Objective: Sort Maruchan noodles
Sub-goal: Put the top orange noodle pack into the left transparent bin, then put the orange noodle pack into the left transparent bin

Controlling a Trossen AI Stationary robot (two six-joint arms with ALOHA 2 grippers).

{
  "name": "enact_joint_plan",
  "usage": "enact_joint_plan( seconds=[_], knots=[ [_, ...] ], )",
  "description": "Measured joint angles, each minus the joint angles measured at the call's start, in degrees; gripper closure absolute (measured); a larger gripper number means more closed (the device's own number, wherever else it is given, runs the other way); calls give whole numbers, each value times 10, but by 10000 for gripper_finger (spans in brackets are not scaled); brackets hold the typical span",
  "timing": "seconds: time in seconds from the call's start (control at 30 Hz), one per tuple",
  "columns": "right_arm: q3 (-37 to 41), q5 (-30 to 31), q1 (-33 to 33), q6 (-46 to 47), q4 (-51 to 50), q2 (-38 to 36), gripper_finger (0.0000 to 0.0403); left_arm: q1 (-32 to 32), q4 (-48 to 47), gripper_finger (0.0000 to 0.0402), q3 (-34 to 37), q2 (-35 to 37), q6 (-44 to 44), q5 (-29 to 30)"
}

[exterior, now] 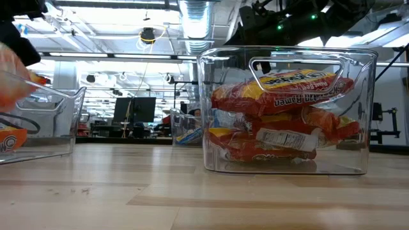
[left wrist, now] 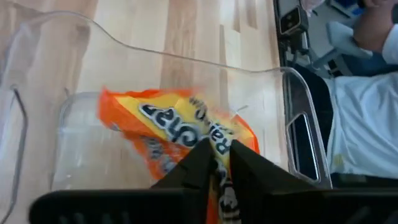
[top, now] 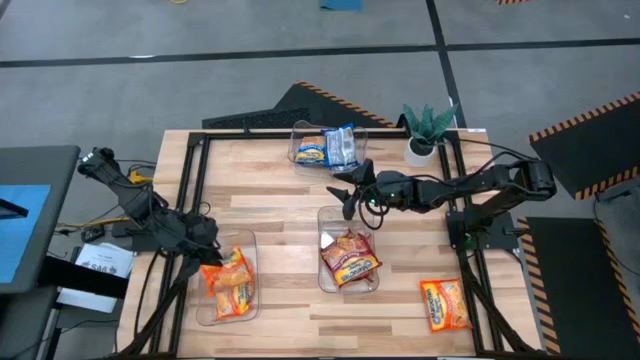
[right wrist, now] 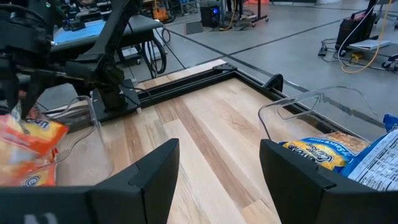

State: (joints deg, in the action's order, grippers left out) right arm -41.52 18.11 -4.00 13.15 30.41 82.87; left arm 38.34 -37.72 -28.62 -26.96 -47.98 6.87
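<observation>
My left gripper (top: 208, 255) is shut on an orange noodle packet (left wrist: 174, 124) above the clear left bin (top: 200, 300). In the low view another orange packet (exterior: 9, 138) lies on that bin's floor. The middle bin (top: 322, 215) holds red-brown packets (exterior: 281, 108) stacked flat. The far bin (top: 298, 140) holds blue packets (top: 338, 147). One more orange packet (top: 443, 303) lies flat on the table near the right front corner. My right gripper (top: 352, 192) is open and holds nothing. It hovers between the far bin and the middle bin. My left gripper pinches the orange packet between its two fingers (left wrist: 199, 163) at the packet's upper edge (left wrist: 214, 144). The fingers come from above, pointing down. The packet hangs below them, lifted clear, over the left bin's opening.
A small potted plant (top: 428, 128) stands at the table's far right corner. Black frame rails (top: 190, 170) run along the table's left and right sides. Bare wood (top: 270, 200) lies between the bins. A person in a white top (left wrist: 360, 112) shows beyond the table in the left wrist view.
</observation>
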Motion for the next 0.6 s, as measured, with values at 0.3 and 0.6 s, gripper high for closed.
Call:
enact_joint_plan(
  seconds=[0.3, 0.6],
  knots=[
    [0, 0, -7, 0, 0, 0, 154, -5, 6, 258, 0, 0, 41, 70],
    [0, 0, -7, -21, -1, -20, 154, -78, 182, 219, 0, 0, 387, 299]
  ],
)
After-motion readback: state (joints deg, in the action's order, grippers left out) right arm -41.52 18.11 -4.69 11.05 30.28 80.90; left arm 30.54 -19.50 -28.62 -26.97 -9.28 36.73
